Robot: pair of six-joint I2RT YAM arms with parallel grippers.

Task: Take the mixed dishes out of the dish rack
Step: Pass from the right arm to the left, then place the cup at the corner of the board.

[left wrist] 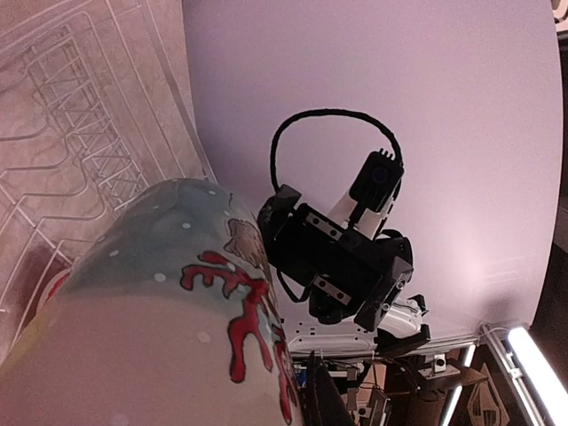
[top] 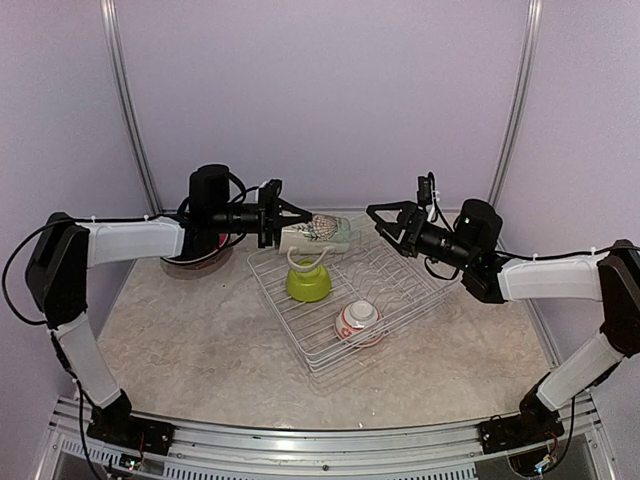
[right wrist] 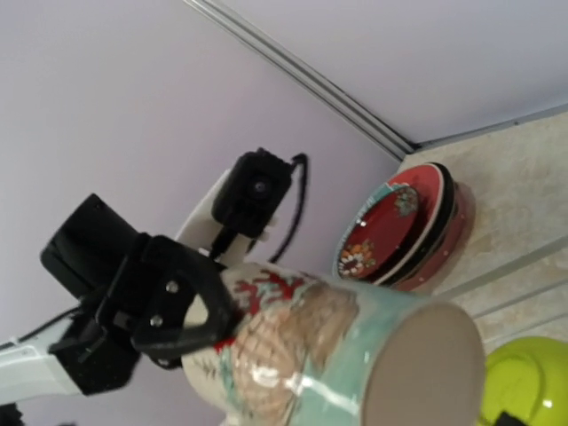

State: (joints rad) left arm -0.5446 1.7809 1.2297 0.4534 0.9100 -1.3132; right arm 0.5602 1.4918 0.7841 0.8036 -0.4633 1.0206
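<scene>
**Mug out of the rack, held between the two arms**

Nearest the arm bases, the white-and-red small bowl [top: 357, 320] lies in the front part of the dish rack [top: 395, 275]. Just behind it, the lime-green bowl [top: 307, 282] sits in the rack's left half. Both are untouched.

Further back, above the rack's far left corner, the left gripper [top: 283, 222] is clamped on the cream patterned mug [top: 318, 234]. It carries the mug on its side in the air, flat base pointing toward the other arm. The grip is at the mouth end, though I cannot tell exactly how the fingers sit on the rim. Facing it across a gap, the right gripper [top: 378, 222] has its jaws spread wide and nothing between them. It is level with the mug but apart from it.

Farthest off, at the back left of the table [top: 180, 340], the plates [right wrist: 399, 231] are stacked, a red dotted one on top.

The step in hand looks like the mug's removal — possibly a handover, given the open claw aimed at its base. If so, the right arm must close the gap and grip the base end squarely before the left lets go. Otherwise the left arm needs only to swing clear and set the mug down on the table.
</scene>
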